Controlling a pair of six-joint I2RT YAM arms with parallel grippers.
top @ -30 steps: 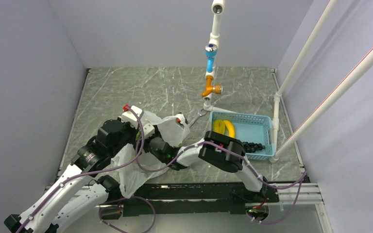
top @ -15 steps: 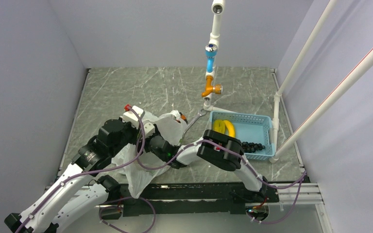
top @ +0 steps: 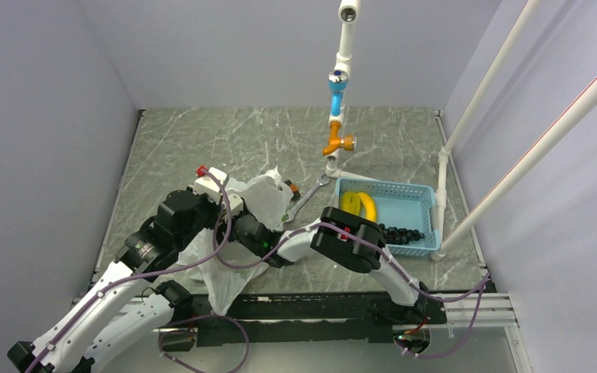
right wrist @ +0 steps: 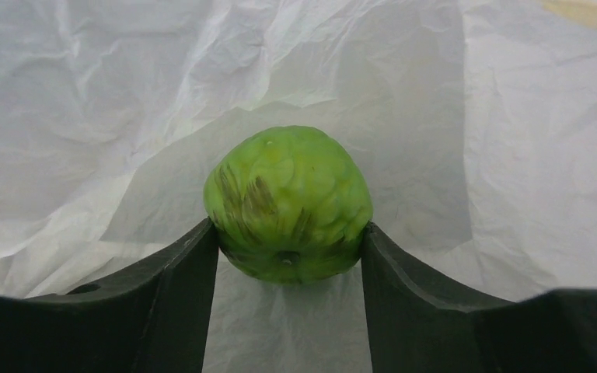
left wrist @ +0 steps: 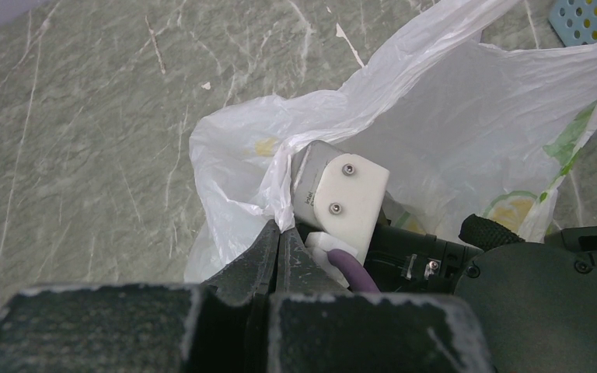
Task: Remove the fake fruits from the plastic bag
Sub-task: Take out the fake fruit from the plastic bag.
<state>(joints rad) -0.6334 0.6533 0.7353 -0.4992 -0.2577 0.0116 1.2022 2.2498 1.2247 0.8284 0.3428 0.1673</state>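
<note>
We grip the green fruit (right wrist: 288, 203) inside the bag (left wrist: 451, 132).
Our right gripper (right wrist: 288, 233) presses a finger on either side of the fruit, a round, glossy, bumpy ball with brownish streaks and a dimple at its base. White crinkled film lies all round it. Our left gripper (left wrist: 278, 237) is pinched tight on the bag's rim. The bag, translucent with lemon prints, sits left of centre toward the near edge. By the right edge, the basket (top: 408, 203) holds a banana (top: 357, 203) and grapes (top: 404, 233).
</note>
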